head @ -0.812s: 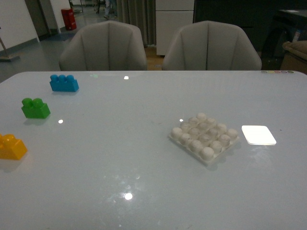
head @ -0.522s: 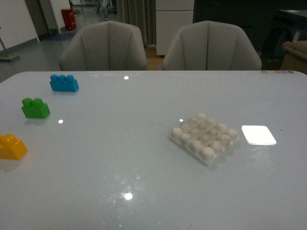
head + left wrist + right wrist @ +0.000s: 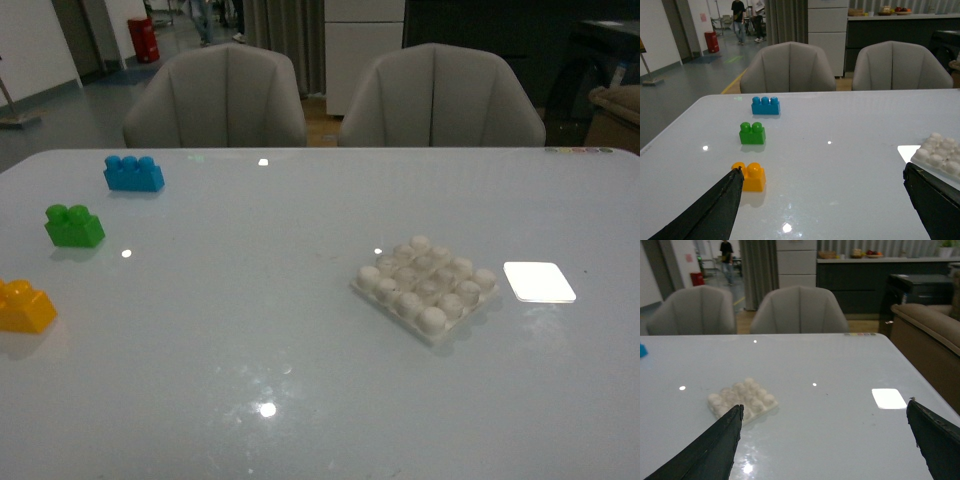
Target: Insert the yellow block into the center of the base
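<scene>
The yellow block (image 3: pixel 25 307) lies at the table's left edge in the front view. In the left wrist view the yellow block (image 3: pixel 750 177) sits just past the tip of one black finger (image 3: pixel 722 202). The white studded base (image 3: pixel 426 286) lies right of the table's centre; it also shows in the left wrist view (image 3: pixel 940 154) and in the right wrist view (image 3: pixel 742 397). My left gripper (image 3: pixel 822 175) is open and empty, above the table. My right gripper (image 3: pixel 825 410) is open and empty, with the base beside one finger (image 3: pixel 715 445). Neither arm shows in the front view.
A green two-stud brick (image 3: pixel 73 225) and a blue three-stud brick (image 3: pixel 133 173) lie at the far left, behind the yellow block. A bright white patch (image 3: pixel 539 281) lies right of the base. Two grey chairs (image 3: pixel 215 95) stand behind the table.
</scene>
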Robot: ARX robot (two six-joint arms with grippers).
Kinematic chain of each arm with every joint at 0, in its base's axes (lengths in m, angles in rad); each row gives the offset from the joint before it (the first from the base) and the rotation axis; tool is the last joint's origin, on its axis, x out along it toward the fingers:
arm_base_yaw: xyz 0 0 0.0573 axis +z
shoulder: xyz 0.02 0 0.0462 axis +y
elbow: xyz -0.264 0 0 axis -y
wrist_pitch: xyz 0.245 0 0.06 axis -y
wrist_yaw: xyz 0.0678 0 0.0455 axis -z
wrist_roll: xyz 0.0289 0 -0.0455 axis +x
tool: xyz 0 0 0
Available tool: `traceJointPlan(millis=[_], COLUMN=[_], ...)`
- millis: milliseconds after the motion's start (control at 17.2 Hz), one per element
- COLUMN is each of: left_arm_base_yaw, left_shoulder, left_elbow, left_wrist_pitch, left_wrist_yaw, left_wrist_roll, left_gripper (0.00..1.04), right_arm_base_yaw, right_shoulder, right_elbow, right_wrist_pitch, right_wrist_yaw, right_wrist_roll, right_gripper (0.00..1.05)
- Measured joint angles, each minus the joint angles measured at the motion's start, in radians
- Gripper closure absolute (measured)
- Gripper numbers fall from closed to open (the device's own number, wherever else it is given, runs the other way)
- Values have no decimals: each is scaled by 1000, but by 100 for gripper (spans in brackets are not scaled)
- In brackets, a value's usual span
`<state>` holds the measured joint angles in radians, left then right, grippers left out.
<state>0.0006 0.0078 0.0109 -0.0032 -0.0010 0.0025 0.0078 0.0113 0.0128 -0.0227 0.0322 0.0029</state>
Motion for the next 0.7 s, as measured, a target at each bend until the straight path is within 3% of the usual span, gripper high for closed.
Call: traceJointPlan(millis=[58,116,174,348,464,696], left_arm_base_yaw=[0,0,0,0,0,0], left_shoulder=[0,0,0,0,0,0], left_elbow=[0,0,0,0,0,0], left_wrist_pitch=[0,2,0,0,0,0], left_wrist_yaw=[0,0,1,0,0,0], left_wrist_roll=[0,0,0,0,0,0], left_gripper=[7,7,7,7,7,7], right_arm_base_yaw=[25,-48,-88,-81,-81,-31], right_shoulder=[99,299,460,880,1194,1691], right_elbow=[25,98,176,394,580,901], right_wrist_pitch=[30,176,323,586,561,364], right_wrist_yaw=[119,146,130,72,45,-18], right_wrist_roll=[-3,-14,-23,-28,10,76], right_gripper=[6,6,6,6,6,6])
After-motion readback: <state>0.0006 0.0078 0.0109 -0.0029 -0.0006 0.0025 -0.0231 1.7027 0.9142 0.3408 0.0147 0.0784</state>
